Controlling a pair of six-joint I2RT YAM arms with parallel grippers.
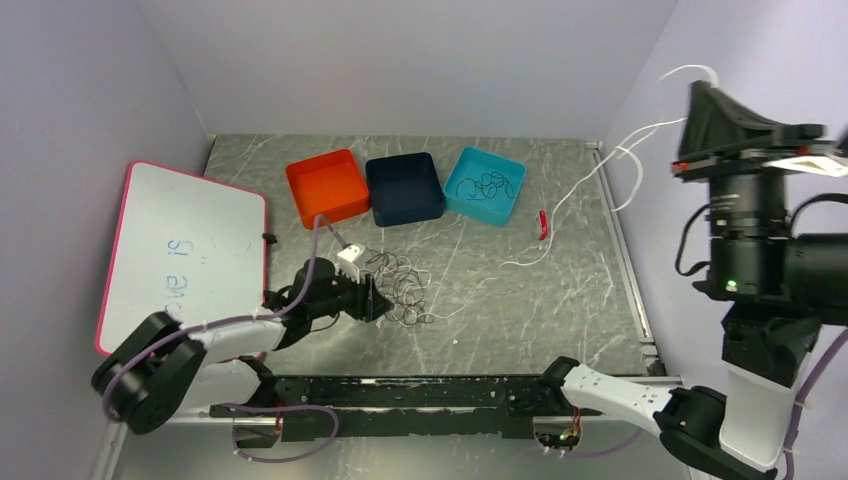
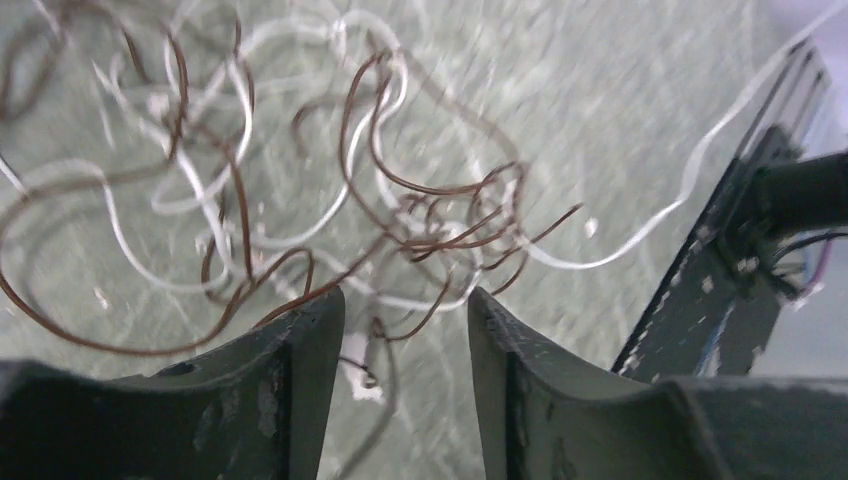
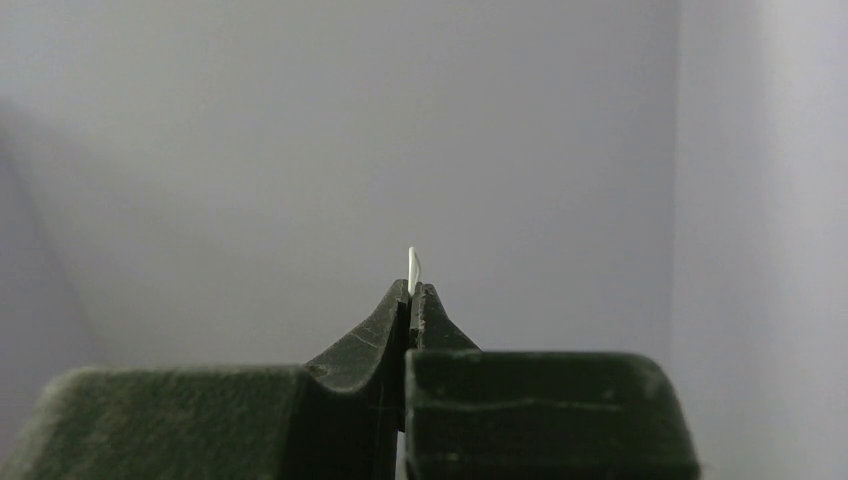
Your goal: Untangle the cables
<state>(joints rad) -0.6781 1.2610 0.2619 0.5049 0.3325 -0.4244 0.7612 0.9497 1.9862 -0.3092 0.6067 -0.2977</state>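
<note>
Orange bin [image 1: 327, 187] left of navy bin [image 1: 405, 188], teal bin [image 1: 462, 192] right of it holding black cable [image 1: 487, 184], cable tangle [image 1: 402, 285] on the table near navy bin, left gripper [image 1: 376, 298] spread at the tangle, right gripper [image 3: 412, 290] pinching white cable [image 3: 413, 262].

Pale lilac walls [image 1: 400, 60] on three sides of a grey marbled tabletop [image 1: 570, 300], under soft even light

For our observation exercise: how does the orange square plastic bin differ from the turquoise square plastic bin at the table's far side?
Contents: the orange square plastic bin looks empty; the turquoise square plastic bin holds thin dark curly cables. Position: the orange bin sits left of the dark navy bin, the turquoise bin right of it. Both are open-topped, square and similar in size.
</note>
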